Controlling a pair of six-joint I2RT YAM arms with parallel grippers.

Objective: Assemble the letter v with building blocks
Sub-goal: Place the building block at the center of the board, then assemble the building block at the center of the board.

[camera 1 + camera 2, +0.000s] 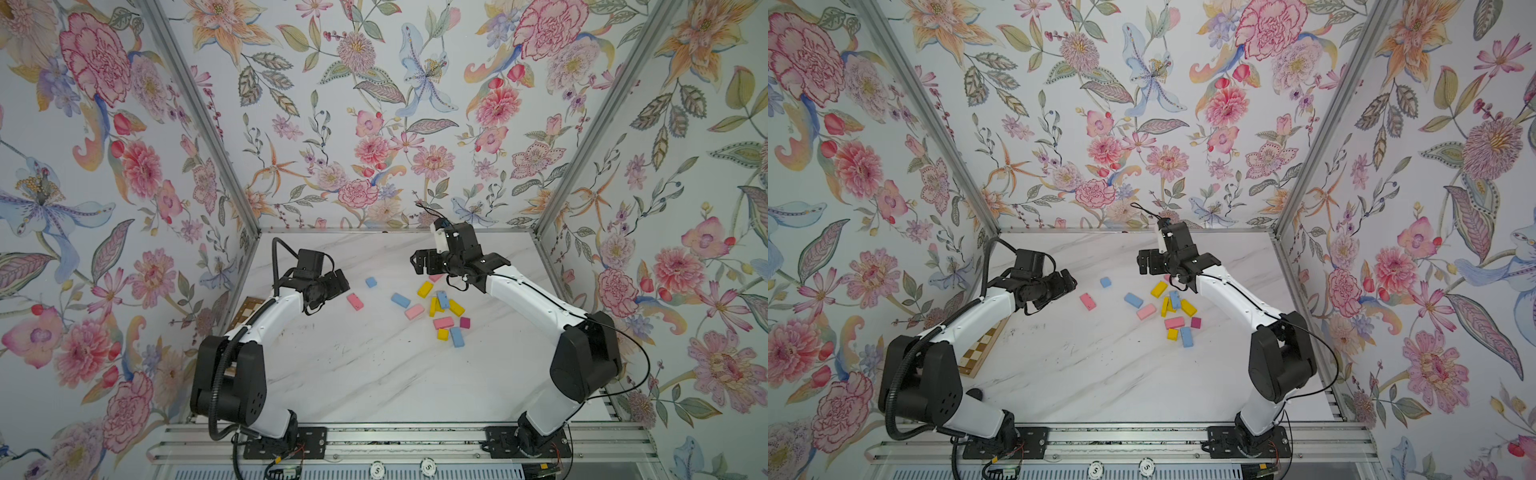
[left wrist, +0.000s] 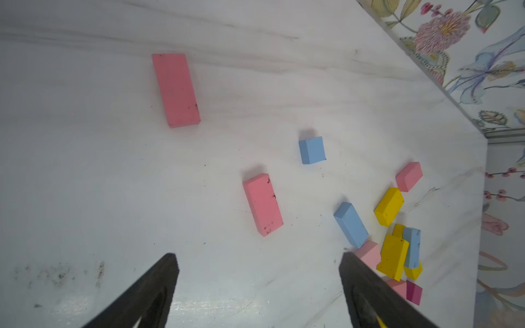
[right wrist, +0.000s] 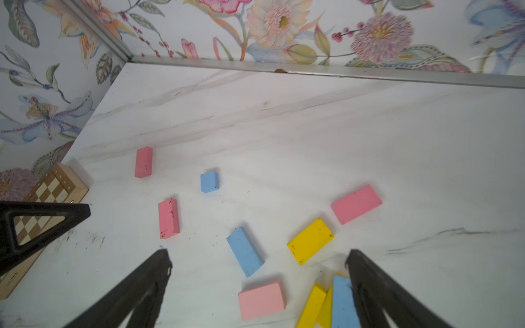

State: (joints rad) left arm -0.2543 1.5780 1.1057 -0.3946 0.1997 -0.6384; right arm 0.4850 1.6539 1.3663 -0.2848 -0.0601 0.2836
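Our left tool point(image 2: 258, 255) and right tool point(image 3: 257, 251) gape open, empty. Reaching in, we might knock the heaped blocks point(image 1: 456, 307) at the desk's point(image 1: 374, 374) two o'clock and scatter them.

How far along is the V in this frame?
Done: nothing reads as a V; the building blocks lie scattered, some overlapping in a heap. In hand: nothing; left gripper and right gripper are both open and empty. Left: essentially the whole letter.

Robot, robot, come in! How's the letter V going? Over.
Left tool open, empty. Right tool open, empty. Building blocks scattered, some piled, no V yet. Checkered board off to the side, apart from them.
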